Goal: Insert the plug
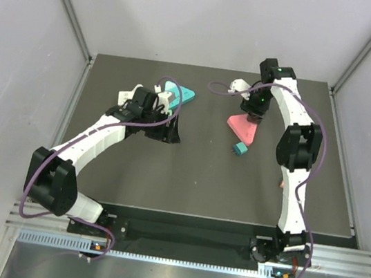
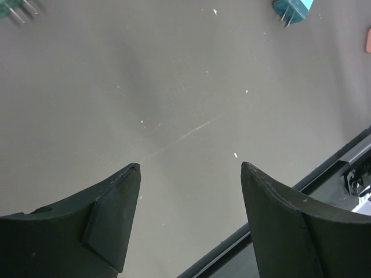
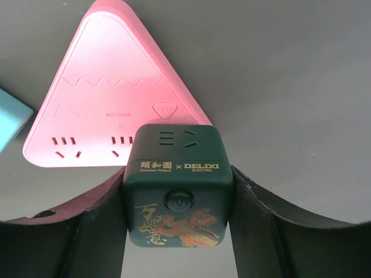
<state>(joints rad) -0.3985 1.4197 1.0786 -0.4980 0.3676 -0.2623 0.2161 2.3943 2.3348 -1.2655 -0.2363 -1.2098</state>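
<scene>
My right gripper (image 1: pixel 252 111) is shut on a dark green cube plug (image 3: pixel 178 185) with gold dragon print and a power button. It holds the cube just above the back edge of a pink triangular power strip (image 3: pixel 113 92), which lies on the dark table (image 1: pixel 201 176). The strip also shows in the top view (image 1: pixel 243 129). A small teal plug (image 1: pixel 240 149) lies just in front of the pink strip. My left gripper (image 2: pixel 190 168) is open and empty above bare table; in the top view (image 1: pixel 167 133) it sits beside a teal triangular power strip (image 1: pixel 183 95).
The left wrist view shows the small teal plug (image 2: pixel 293 8) with prongs at the top right, another teal pronged piece (image 2: pixel 11 8) at the top left, and the table's front rail (image 2: pixel 324 174). Purple cables (image 1: pixel 218 86) loop over the back of the table. Grey walls enclose the sides.
</scene>
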